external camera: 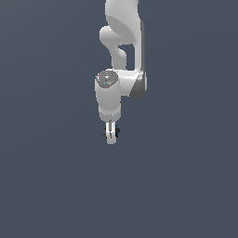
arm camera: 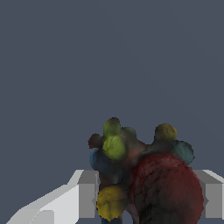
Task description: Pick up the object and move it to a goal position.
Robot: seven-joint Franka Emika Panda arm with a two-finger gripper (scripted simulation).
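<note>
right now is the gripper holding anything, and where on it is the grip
Yes. The gripper is shut on the lumpy multicoloured object, its fingers pressing opposite sides of the lower part, near the big red lobe and the yellow lump.

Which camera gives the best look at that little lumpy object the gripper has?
The wrist view. There the object fills the lower frame between the gripper's white fingers, showing dark red, yellow and green lumps. In the exterior view the object is only a few dark specks beside the gripper, mostly hidden.
</note>
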